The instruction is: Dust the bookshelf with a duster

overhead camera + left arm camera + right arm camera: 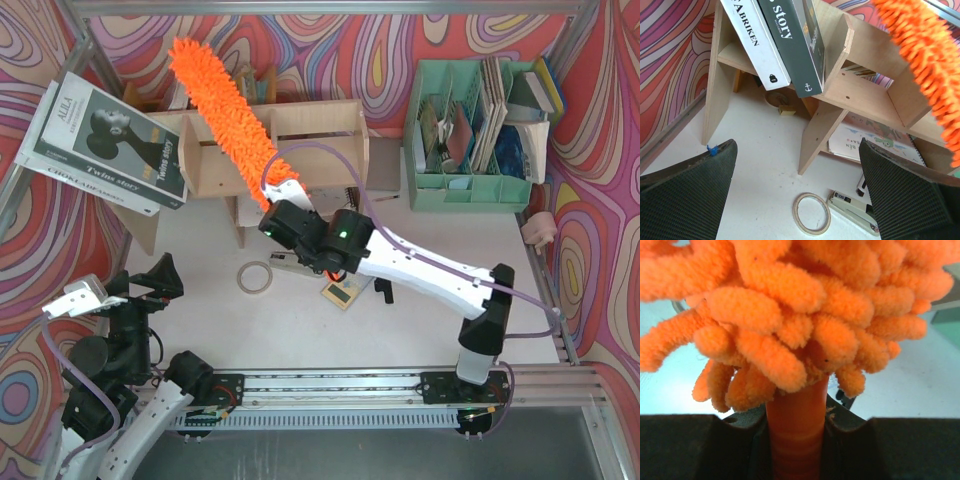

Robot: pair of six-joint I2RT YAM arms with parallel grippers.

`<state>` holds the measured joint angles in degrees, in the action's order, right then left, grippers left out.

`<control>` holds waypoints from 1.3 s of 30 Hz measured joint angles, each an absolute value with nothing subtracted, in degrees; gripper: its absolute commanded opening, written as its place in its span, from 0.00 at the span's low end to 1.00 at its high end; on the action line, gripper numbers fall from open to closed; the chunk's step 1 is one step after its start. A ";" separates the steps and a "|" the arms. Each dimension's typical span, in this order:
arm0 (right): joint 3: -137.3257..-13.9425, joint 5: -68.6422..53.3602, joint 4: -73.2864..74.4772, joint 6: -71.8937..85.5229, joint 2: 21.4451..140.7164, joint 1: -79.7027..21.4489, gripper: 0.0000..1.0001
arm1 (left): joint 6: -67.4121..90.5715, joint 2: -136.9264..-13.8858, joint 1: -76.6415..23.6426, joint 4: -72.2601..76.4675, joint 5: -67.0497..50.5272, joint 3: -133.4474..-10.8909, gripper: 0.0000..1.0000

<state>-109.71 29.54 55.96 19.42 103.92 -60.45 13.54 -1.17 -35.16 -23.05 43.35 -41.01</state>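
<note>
The light plywood bookshelf (pixel 320 125) stands at the back of the table, left of centre. The fluffy orange duster (pixel 225 105) lies slanted across it, its head rising past the shelf's top left toward the back wall. My right gripper (pixel 280 215) is shut on the duster's orange handle (pixel 796 430), just in front of the shelf. In the right wrist view the duster's chenille head (pixel 790 315) fills the frame above the fingers. My left gripper (pixel 152 280) stands open at the near left with nothing between its fingers (pixel 695 190). It faces the bookshelf (pixel 860 85) and the duster (pixel 925 55).
Two large books (pixel 105 145) lean on the shelf's left end. A tape ring (pixel 255 277) and a stapler (pixel 295 262) lie on the white table in front of the shelf. A mint-green organiser (pixel 470 130) full of books stands at the back right.
</note>
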 measured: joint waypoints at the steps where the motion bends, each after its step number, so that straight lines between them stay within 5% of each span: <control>1: -109.71 30.20 56.31 19.29 103.11 -60.45 0.00 | 13.56 -1.17 -35.16 -23.05 43.35 -41.01 0.98; 39: -98.45 29.45 62.30 16.34 92.84 -49.04 0.00 | 19.55 -1.17 -35.16 -28.67 44.66 -41.04 0.98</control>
<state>-98.45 29.45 62.30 16.34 92.84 -49.04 19.55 -1.17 -35.16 -28.67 44.66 -41.04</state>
